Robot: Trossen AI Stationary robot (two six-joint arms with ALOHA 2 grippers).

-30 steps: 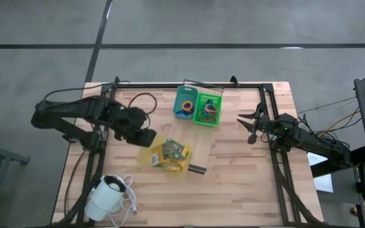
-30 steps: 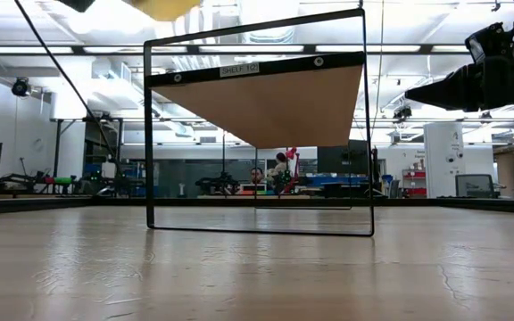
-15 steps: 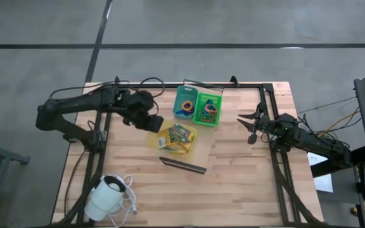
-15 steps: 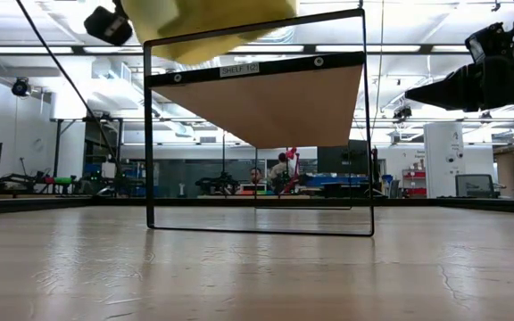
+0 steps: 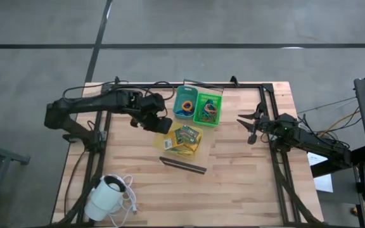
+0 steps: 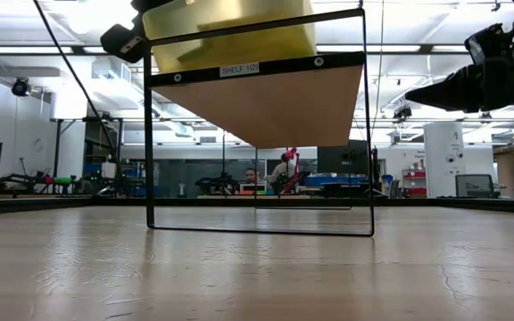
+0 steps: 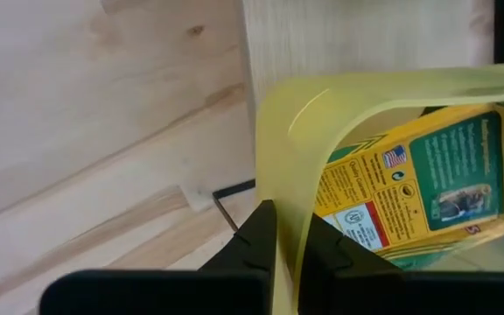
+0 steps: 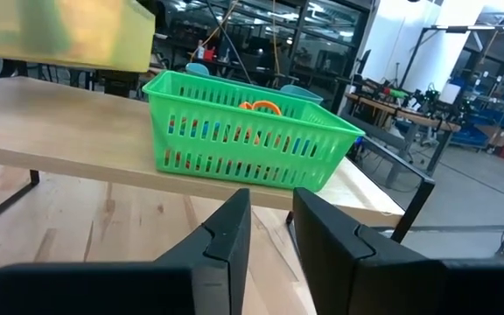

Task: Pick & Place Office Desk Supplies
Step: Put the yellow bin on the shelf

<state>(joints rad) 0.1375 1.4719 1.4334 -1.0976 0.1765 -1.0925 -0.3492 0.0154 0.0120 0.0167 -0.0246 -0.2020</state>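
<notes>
My left gripper (image 5: 162, 125) is shut on a translucent yellow bin (image 5: 194, 147) that carries yellow-green packets (image 5: 184, 135). The bin hangs over the near part of the raised pale shelf board (image 5: 211, 155). In the low view the bin (image 6: 230, 31) shows above the shelf's front bar (image 6: 257, 69). I cannot tell whether its bottom touches the board. A teal bin (image 5: 184, 101) and a green basket (image 5: 207, 109) with small coloured rings stand on the board's far part. My right gripper (image 5: 248, 125) waits at the table's right side, level, open and empty. My left gripper pinches the yellow bin's side wall at its rim (image 7: 278, 188), one finger (image 7: 256, 236) outside and the other (image 7: 326, 245) inside the bin. The fingers slant down from the table's left. The bin is clear of the table, its far end reaching away from the fingers.
A white round corded device (image 5: 106, 195) lies at the table's near left corner. The black shelf frame (image 6: 150, 152) stands mid-table, with bare wood in front of it. The green basket (image 8: 243, 131) sits ahead of the right gripper (image 8: 269, 232).
My left gripper, still shut on the yellow bin, has swung toward the table's right and far edge, toward the teal bin and green basket. The bin has gone with it, from over the table's middle left to over the shelf board. The right arm has kept still.
</notes>
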